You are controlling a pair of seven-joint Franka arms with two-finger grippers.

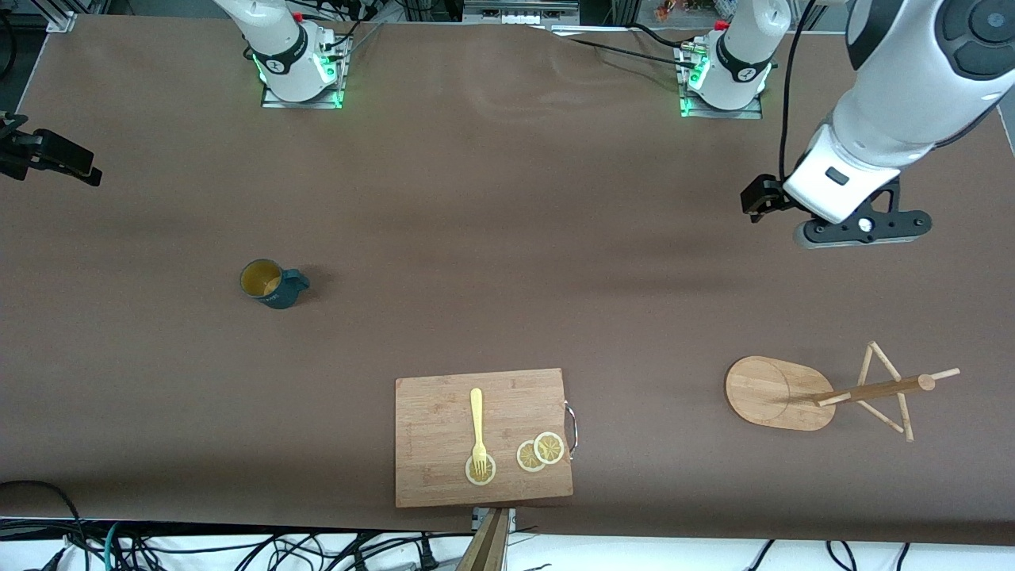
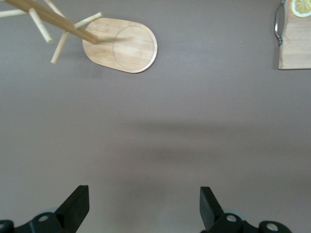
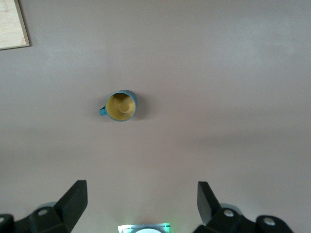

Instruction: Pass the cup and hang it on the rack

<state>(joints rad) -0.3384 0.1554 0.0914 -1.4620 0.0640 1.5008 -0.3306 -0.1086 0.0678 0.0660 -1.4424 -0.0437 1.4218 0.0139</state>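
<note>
The cup [image 1: 272, 285] is a dark teal mug with a yellow-tan inside. It stands upright on the brown table toward the right arm's end, its handle pointing toward the left arm's end. It also shows in the right wrist view [image 3: 121, 106], well ahead of my right gripper [image 3: 142, 191], which is open, empty and high above the table near its own base. The bamboo rack [image 1: 781, 392] stands toward the left arm's end with its post and pegs [image 1: 880, 388]. My left gripper [image 1: 860, 228] hangs open and empty over bare table, farther from the front camera than the rack [image 2: 121, 46].
A wooden cutting board [image 1: 432, 436] with a metal handle lies near the front edge, holding a yellow fork [image 1: 477, 424] and lemon slices [image 1: 541, 452]. My black right gripper juts in at the table's edge on the right arm's end.
</note>
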